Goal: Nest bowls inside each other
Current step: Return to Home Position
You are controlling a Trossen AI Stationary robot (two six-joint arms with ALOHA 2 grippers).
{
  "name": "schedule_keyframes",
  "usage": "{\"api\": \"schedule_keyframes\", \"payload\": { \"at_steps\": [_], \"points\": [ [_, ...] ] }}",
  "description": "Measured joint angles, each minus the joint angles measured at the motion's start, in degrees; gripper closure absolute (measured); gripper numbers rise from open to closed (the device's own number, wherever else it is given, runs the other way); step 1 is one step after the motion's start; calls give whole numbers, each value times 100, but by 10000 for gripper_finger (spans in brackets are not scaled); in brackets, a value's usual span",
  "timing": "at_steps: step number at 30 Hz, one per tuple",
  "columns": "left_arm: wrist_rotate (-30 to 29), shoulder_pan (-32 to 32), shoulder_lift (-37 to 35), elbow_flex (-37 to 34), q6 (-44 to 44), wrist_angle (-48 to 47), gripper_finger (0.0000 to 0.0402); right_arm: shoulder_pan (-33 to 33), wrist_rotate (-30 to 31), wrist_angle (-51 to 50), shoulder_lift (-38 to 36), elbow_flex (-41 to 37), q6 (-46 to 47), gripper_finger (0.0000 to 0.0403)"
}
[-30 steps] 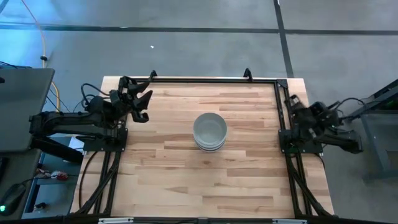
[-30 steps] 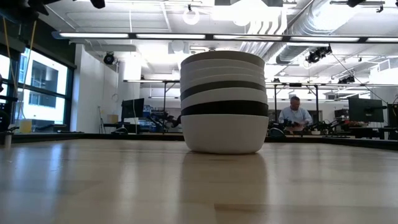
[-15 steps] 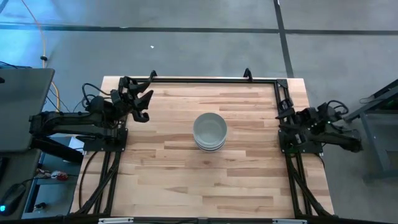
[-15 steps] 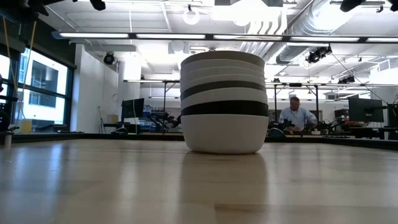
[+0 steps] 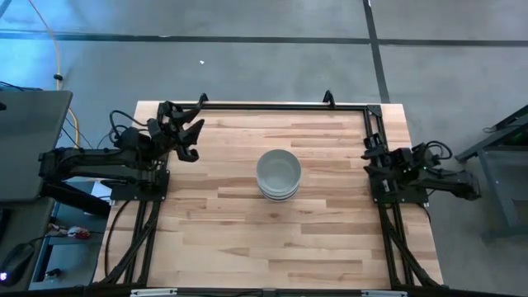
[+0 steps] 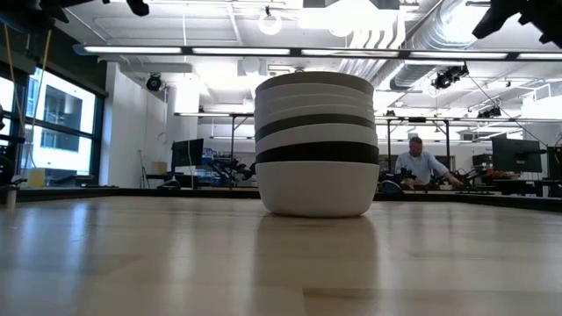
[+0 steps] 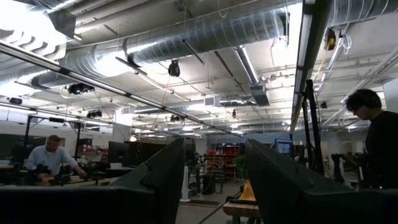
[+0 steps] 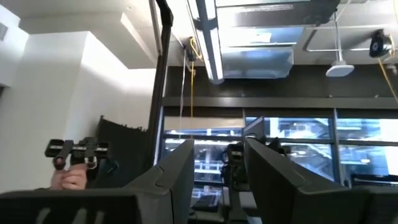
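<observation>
The bowls (image 5: 278, 174) stand nested in one stack at the table's middle; in the low view the bowls (image 6: 316, 145) show white, grey and black rims, a white one at the bottom resting by its base on the wood. My left gripper (image 5: 191, 139) is open near the table's far left corner, away from the stack. My right gripper (image 5: 369, 151) is open at the table's right edge. Both wrist views show open fingers, left gripper (image 7: 214, 180) and right gripper (image 8: 217, 174), pointed up into the room.
A black frame (image 5: 285, 106) runs along the table's far edge and down both sides. Bare wood (image 5: 272, 239) lies all around the stack. People show in the room beyond, one seated (image 6: 418, 163) behind the stack.
My right gripper has drawn in from beyond the table's right edge toward the near side and the table. The left arm and the stack have kept still.
</observation>
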Motion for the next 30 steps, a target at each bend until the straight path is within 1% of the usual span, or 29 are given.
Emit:
{"api": "schedule_keyframes", "payload": {
  "at_steps": [4, 10, 13, 17, 24, 28, 30],
  "points": [
    [0, 0, 54, 0, 1, 1, 243, 0, 17, 345, 2, -217, -10, 270],
    [-71, -1, 130, 0, 2, -2, 243, 0, 21, 143, 2, -217, -98, 270],
    [-85, -2, 151, 0, 2, -1, 243, 0, 249, -212, 2, -219, -160, 269],
    [-85, -1, 150, 0, 2, 2, 243, 0, 760, -704, 4, -219, -223, 270],
    [-85, 0, 149, 0, 4, 2, 243, 0, 845, -1376, 4, -222, -455, 270],
    [-83, -2, 147, 0, 19, 2, 243, 0, 1083, -1729, 4, -222, -348, 270],
    [-84, -1, 147, 0, 58, 2, 243, 1, 1293, -1965, 4, -222, -294, 270]
  ]
}}
